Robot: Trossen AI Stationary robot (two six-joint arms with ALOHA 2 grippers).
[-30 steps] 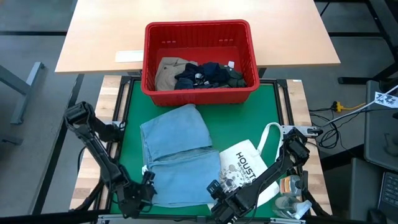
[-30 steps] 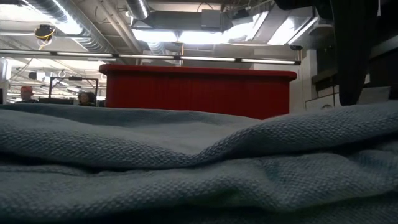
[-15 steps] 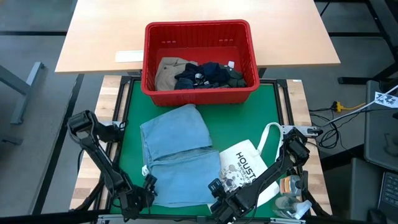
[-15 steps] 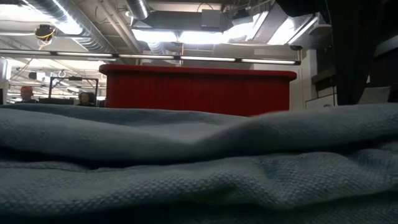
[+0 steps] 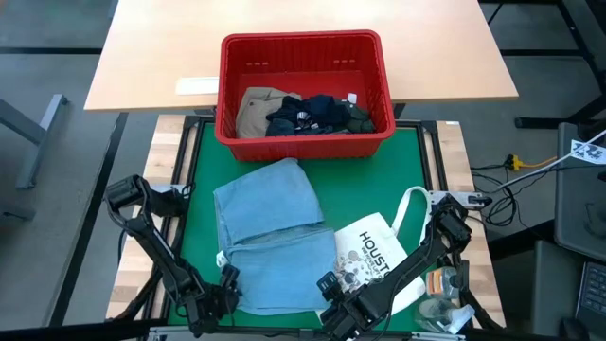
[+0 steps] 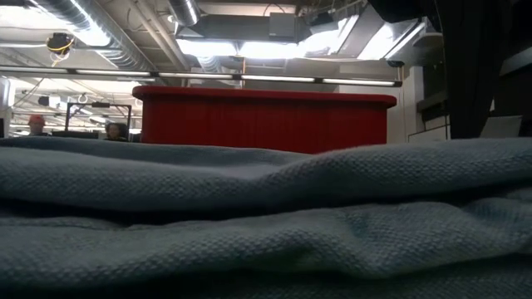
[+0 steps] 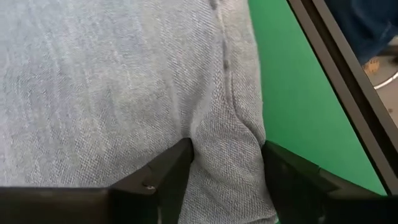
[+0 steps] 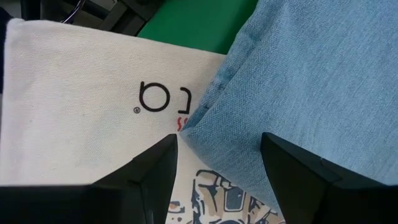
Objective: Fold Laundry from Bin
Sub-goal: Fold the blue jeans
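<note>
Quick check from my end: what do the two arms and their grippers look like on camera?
Both arms are dark, slim, jointed links ending in blocky wrists. The left gripper and right gripper each carry two flat, black, angular fingers. No markings show; a thin cable runs along the right arm.

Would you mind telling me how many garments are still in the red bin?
3 show in the bin: a tan one at its left, a navy one in the middle, a dark green one at the right; others may lie underneath.
</note>
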